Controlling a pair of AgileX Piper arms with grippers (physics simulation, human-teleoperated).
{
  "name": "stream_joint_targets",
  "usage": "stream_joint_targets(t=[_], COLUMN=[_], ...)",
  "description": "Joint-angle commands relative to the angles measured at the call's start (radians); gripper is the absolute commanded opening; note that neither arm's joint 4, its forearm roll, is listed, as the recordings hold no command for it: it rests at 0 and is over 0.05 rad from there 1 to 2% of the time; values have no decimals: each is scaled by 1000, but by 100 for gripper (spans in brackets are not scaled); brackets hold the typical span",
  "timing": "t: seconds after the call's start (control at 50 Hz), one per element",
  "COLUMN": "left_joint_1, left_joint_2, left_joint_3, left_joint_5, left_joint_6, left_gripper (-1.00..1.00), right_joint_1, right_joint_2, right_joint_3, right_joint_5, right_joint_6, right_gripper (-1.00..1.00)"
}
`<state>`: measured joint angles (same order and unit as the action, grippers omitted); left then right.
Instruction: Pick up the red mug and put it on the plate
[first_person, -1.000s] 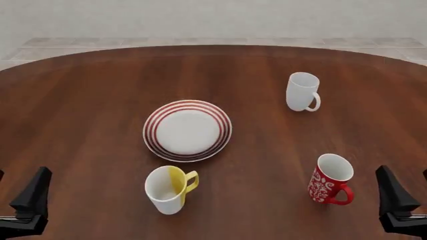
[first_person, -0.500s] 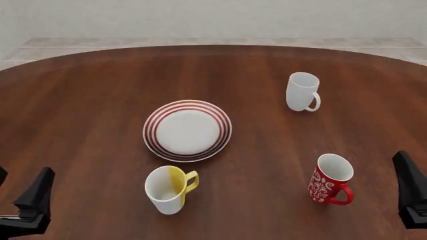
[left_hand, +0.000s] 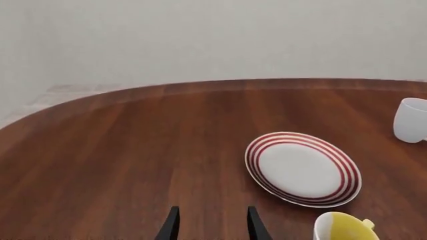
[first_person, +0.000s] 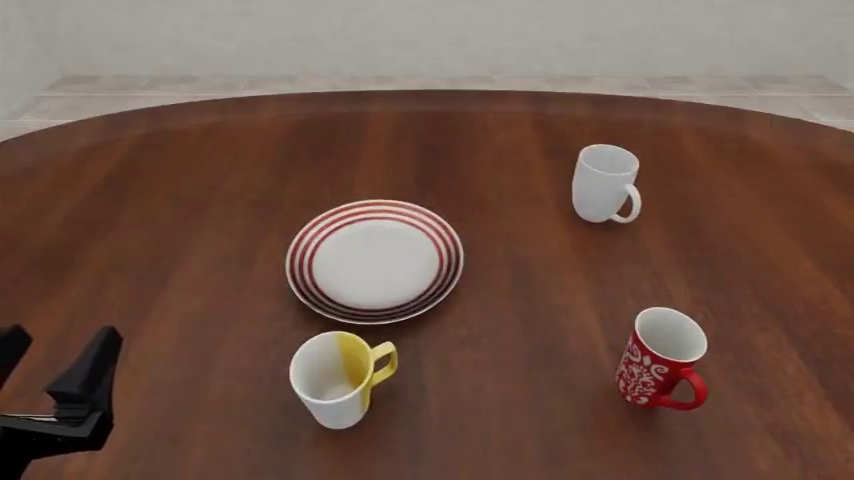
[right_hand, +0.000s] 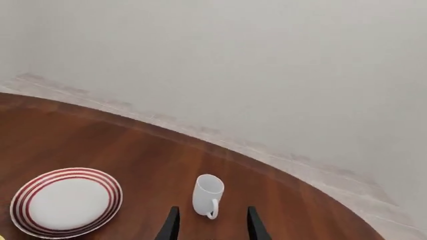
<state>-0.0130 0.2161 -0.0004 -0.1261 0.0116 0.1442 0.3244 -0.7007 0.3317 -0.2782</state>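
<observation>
Front view: red mug (first_person: 659, 358) untouched right of plate (first_person: 375, 259); both jaw pairs apart, empty; white-and-yellow mug (first_person: 339, 379) beside plate risks mistaken grab.

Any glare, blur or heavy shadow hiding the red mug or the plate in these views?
Front view: sharp, evenly lit; red floral ceramic mug and round white red-ringed plate show clearly, without glare. Left wrist view: plate crisp, mug out of frame. Right wrist view: plate crisp, whole near the lower left corner.
</observation>
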Motion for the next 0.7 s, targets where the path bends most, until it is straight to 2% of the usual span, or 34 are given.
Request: stream_joint_targets(t=[0.02, 0.08, 0.14, 0.34, 0.44, 0.5, 0.6, 0.7], left_joint_1=[1, 2, 3, 16, 15, 14, 14, 16], left_joint_2=[48, 40, 40, 36, 36, 34, 34, 36], left_joint_3=[0, 0, 0, 0, -1, 0, 0, 0], left_joint_5=[-27, -17, -13, 2, 8, 11, 15, 19], left_joint_6=[-3, -3, -6, -12, -17, -18, -25, -29], left_gripper=[100, 100, 100, 100, 100, 100, 100, 100], right_joint_1=[74, 111, 135, 139, 143, 149, 146, 146], right_joint_2=[228, 301, 348, 423, 445, 456, 474, 485], right_joint_3=[-306, -379, -437, -557, -570, -553, -526, -536], right_joint_5=[217, 303, 371, 528, 583, 610, 647, 681], right_joint_6=[20, 96, 118, 126, 178, 178, 208, 223], right_gripper=[100, 100, 100, 100, 100, 100, 100, 100])
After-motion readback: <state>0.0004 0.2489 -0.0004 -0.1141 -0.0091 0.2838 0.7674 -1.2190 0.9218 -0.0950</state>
